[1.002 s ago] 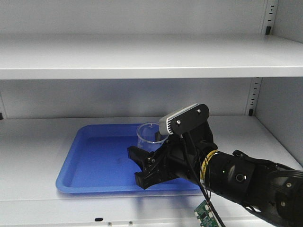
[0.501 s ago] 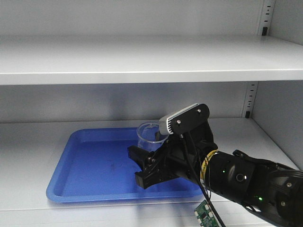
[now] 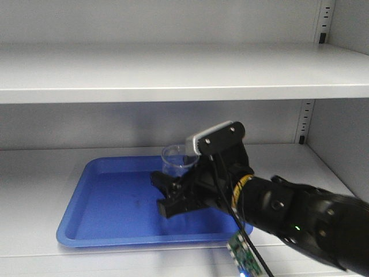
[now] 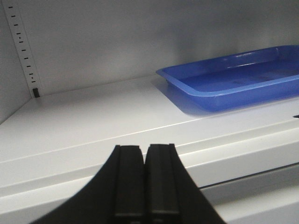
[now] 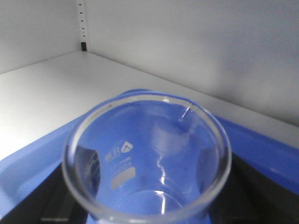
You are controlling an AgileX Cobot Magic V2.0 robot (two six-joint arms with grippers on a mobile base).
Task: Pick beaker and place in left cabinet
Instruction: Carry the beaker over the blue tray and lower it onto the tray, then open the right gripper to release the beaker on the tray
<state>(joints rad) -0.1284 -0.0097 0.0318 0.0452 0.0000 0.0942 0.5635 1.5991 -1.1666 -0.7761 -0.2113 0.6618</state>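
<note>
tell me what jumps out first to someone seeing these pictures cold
The bright blue tray stands out first, lying on the pale grey lower shelf of the left cabinet. Over its right half, the bulky black right gripper holds the beaker, whose clear rim fills the right wrist view. The left gripper is shut and empty, just in front of the shelf edge.
</note>
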